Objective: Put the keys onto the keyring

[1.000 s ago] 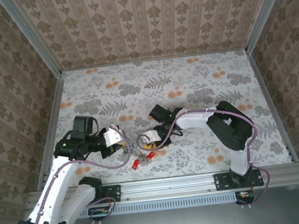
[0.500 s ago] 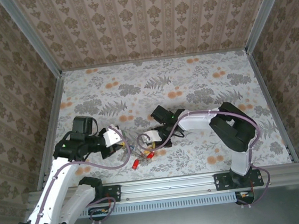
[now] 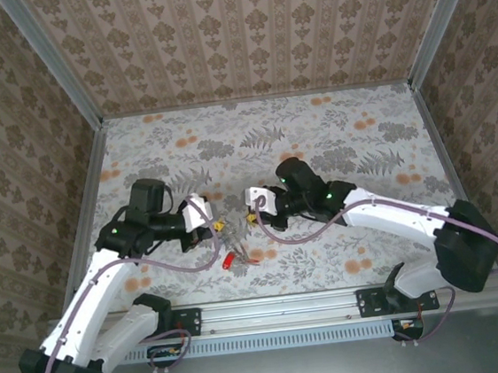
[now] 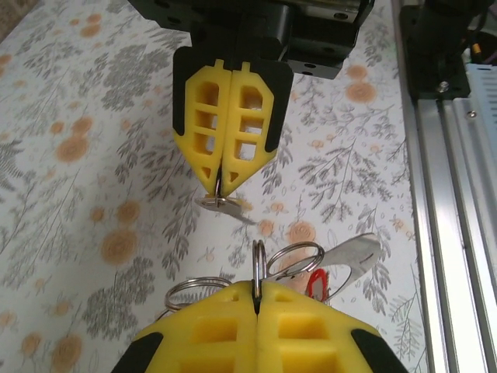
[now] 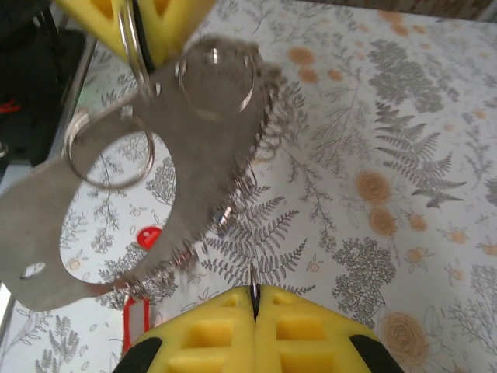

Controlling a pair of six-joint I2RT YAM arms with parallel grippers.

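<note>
At mid-table: two thin pinches, tip to tip.
Left of centre, the left gripper [image 3: 220,229] clamps the keyring [image 4: 257,263] edge-on; just right, the right gripper [image 3: 251,208] clamps a metal sliver [image 4: 220,201]. Either thin hold could twist and slip, dropping its piece by the red keys [image 3: 230,260] lower in frame.

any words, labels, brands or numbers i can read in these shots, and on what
None can be read.
On the flat metal tag hanging with the rings, no lettering shows, though it is blurred.
On the red key heads, anything printed is too small to tell.
The yellow pads of the left gripper and right gripper are plain.
The walls and table carry pattern alone.
</note>
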